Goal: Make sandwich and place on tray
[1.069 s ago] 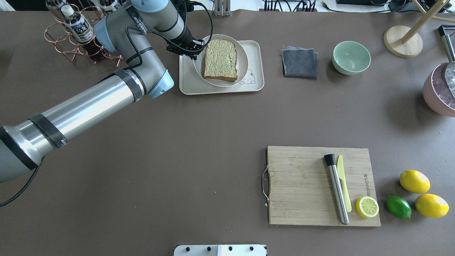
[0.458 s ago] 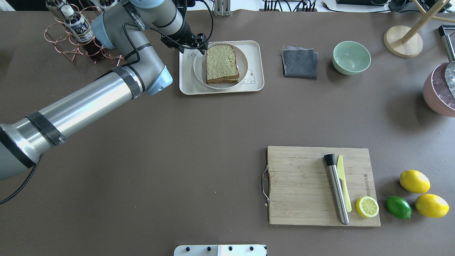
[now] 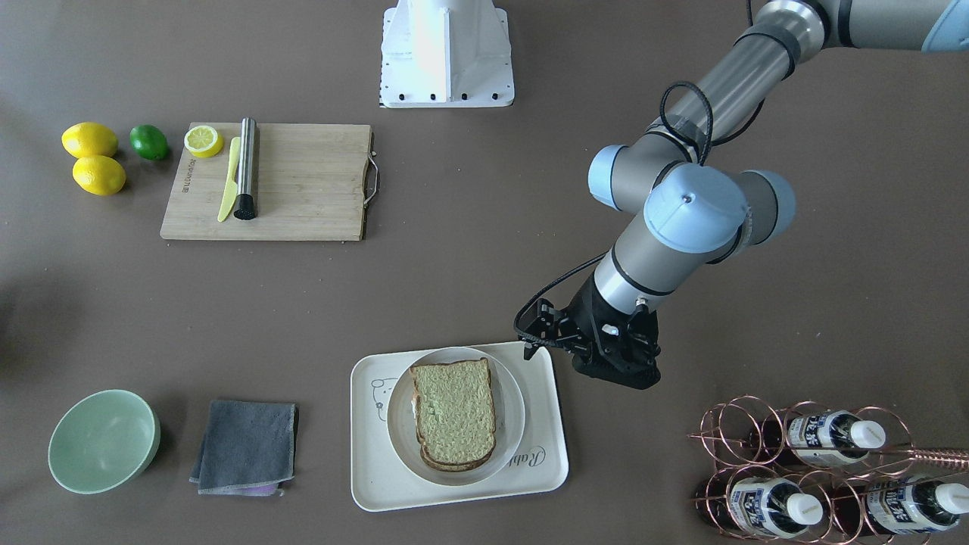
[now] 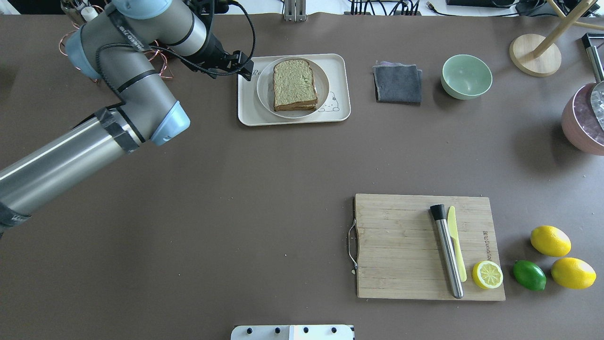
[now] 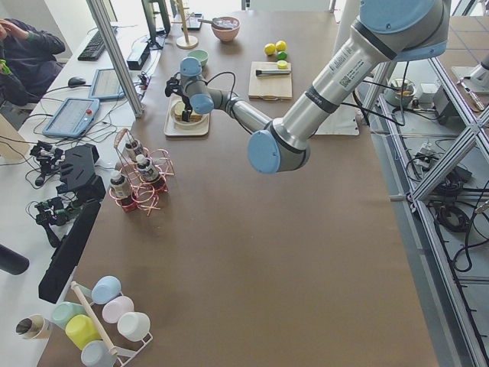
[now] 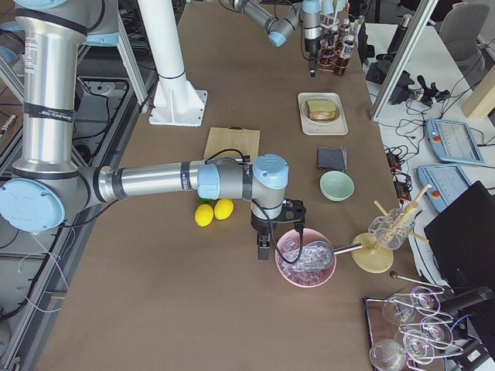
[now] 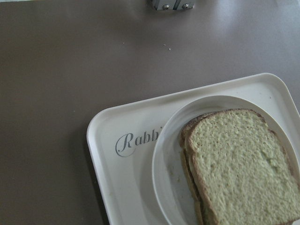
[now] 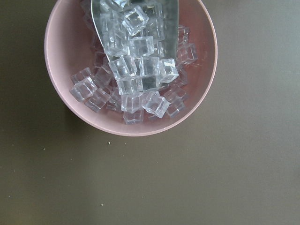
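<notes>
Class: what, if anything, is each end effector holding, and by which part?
Left end effector: nothing, open at the tray edge. Right end effector: nothing.

**tablewatcher:** Anyone counted the stuff on that table yet?

**benchside_dan:** Yep. One tray (image 4: 292,120), one plate (image 4: 264,89), one sandwich (image 4: 294,85) with two bread slices. One green bowl (image 4: 466,75), one gray cloth (image 4: 398,84). One cutting board (image 4: 396,245) with one muddler (image 4: 447,255), one yellow knife (image 4: 454,231) and one lemon half (image 4: 487,275). Two whole lemons (image 4: 550,241), one lime (image 4: 529,275). Three bottles (image 3: 825,437) that I can see, in one copper rack (image 3: 931,453). One pink bowl (image 8: 58,70), one scoop (image 8: 168,18), ice cubes (image 8: 136,61) too many to count. Two robot arms (image 6: 155,182).
</notes>
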Motion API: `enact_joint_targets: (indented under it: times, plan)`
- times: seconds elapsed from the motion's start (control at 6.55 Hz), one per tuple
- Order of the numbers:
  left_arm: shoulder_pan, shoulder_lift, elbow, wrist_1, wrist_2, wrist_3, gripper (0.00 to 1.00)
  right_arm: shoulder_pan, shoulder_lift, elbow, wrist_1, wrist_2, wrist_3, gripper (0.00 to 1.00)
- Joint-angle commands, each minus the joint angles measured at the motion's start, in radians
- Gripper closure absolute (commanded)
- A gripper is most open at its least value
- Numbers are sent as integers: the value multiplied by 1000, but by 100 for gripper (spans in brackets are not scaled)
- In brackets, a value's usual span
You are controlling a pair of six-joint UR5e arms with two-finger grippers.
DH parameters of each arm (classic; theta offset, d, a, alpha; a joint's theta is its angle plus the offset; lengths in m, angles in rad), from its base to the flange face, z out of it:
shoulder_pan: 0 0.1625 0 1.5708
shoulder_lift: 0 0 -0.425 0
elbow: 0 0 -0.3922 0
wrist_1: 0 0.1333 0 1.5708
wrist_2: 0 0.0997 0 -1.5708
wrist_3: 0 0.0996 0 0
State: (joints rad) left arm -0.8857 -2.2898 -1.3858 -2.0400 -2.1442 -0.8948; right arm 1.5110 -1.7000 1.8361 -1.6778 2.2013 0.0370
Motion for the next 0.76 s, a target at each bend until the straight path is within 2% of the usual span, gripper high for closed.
enact_joint_targets:
  times: [0.0,0.15,0.31,0.46,0.61]
  plan:
    - [-85,235,-302,99,-71,42,2,0,0,-14,0,-2,6,0]
    - [-120,334,-358,121,-106,180,2,0,0,-17,0,-2,7,0]
    - [-215,404,-377,159,-144,336,2,0,2,-23,0,-2,7,0]
    - [-317,474,-371,173,-190,516,2,0,0,-30,0,-2,6,0]
    - [-416,511,-363,240,-213,703,2,0,0,-34,0,-2,6,0]
